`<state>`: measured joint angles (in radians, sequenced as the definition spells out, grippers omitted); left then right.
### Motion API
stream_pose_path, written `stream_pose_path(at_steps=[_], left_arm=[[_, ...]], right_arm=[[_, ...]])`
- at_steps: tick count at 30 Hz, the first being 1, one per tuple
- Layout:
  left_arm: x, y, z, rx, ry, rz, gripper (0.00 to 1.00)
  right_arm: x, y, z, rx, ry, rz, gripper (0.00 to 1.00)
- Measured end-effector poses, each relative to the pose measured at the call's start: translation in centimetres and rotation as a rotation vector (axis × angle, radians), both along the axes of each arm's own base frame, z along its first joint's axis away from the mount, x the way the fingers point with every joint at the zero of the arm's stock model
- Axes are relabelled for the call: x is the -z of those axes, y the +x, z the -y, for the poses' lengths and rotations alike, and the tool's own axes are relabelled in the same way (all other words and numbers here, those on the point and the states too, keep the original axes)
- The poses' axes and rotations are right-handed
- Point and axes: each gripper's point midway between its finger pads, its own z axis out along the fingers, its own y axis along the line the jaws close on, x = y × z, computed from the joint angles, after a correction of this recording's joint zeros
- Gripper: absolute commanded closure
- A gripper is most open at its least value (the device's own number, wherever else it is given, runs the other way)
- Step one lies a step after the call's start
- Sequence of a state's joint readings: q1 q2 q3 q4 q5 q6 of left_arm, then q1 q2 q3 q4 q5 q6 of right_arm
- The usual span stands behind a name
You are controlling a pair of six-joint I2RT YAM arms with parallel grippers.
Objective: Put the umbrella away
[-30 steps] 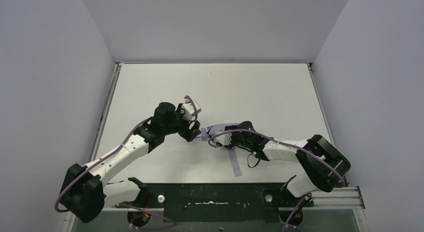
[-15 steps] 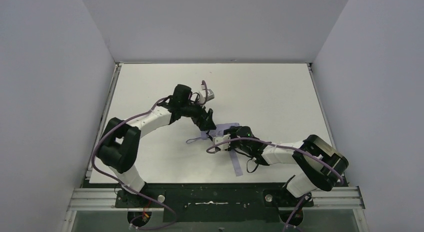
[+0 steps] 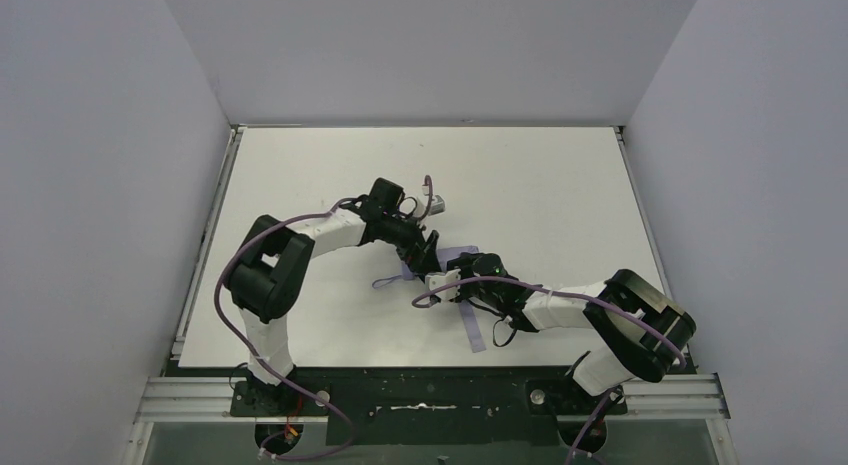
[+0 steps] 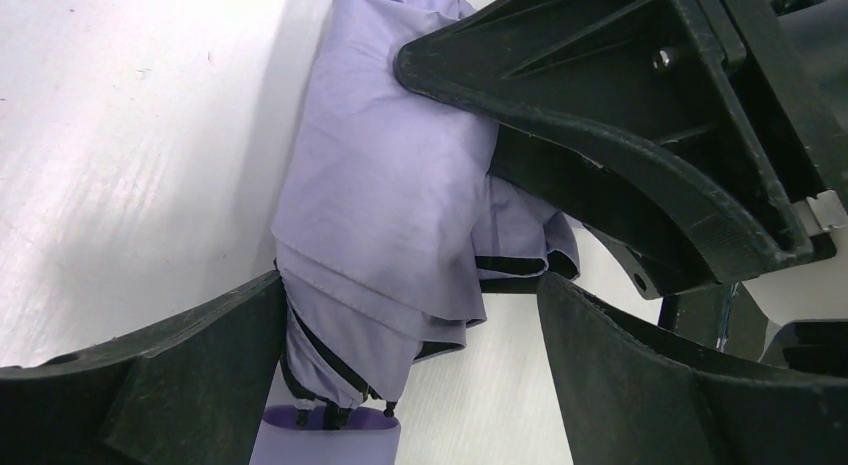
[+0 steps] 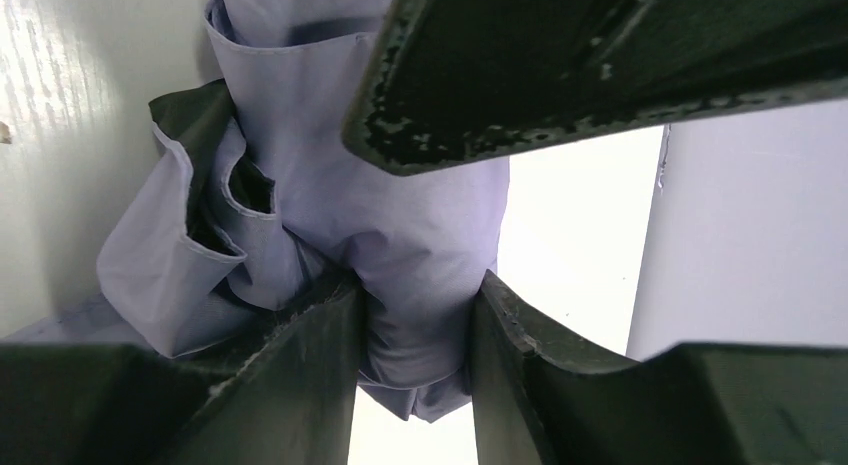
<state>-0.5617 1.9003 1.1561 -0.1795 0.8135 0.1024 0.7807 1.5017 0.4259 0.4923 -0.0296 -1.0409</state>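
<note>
With my right gripper [image 5: 415, 305] clamped on the folded umbrella [image 4: 385, 185] and my left gripper [image 4: 410, 295] spread wide astride its cloth, I'm gathering it, and next should probably squeeze the loose folds together.

My left gripper [image 3: 424, 253] has swung away from the spot beside the handle end of the umbrella [image 3: 458, 253]. It has come in over the folded fabric, just beyond my right fingers [image 5: 300, 375]. Its jaws have spread wider, and the bundle now lies in the gap between my left fingers [image 4: 200, 375] instead of off to their side. The wrist loop [image 3: 385, 282], hidden under those fingers a second ago, lies bare on the table [image 3: 550, 185] to their left. My left elbow has folded in toward the middle.
</note>
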Motion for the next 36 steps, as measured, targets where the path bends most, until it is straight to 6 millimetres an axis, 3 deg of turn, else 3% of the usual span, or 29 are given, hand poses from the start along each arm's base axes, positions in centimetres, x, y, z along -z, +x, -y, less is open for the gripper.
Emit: stream_pose_path(at_steps=[12, 16, 17, 25, 31, 36], left_arm=[[2.3, -0.1, 0.2, 0.075, 0.05, 0.01, 0.53], [2.6, -0.1, 0.0, 0.087, 0.074, 0.03, 0.94], [2.6, -0.2, 0.0, 0.089, 0.076, 0.028, 1.0], [2.8, -0.5, -0.2, 0.093, 0.106, 0.04, 1.0], [2.7, -1.3, 0.4, 0.126, 0.142, 0.083, 1.0], [2.5, -1.7, 0.6, 0.149, 0.202, 0.167, 1.0]], right_arm=[[0.0, -0.1, -0.1, -0.001, -0.002, 0.001, 0.91], [0.0, -0.1, 0.0, 0.002, -0.004, 0.0, 0.89], [0.0, -0.1, 0.0, 0.003, -0.004, 0.0, 0.86], [-0.3, -0.6, -0.1, -0.008, -0.004, -0.035, 0.36], [-2.6, -2.7, 0.2, -0.026, 0.036, -0.12, 0.29], [-8.6, -4.4, 0.0, -0.026, 0.215, -0.12, 0.3]])
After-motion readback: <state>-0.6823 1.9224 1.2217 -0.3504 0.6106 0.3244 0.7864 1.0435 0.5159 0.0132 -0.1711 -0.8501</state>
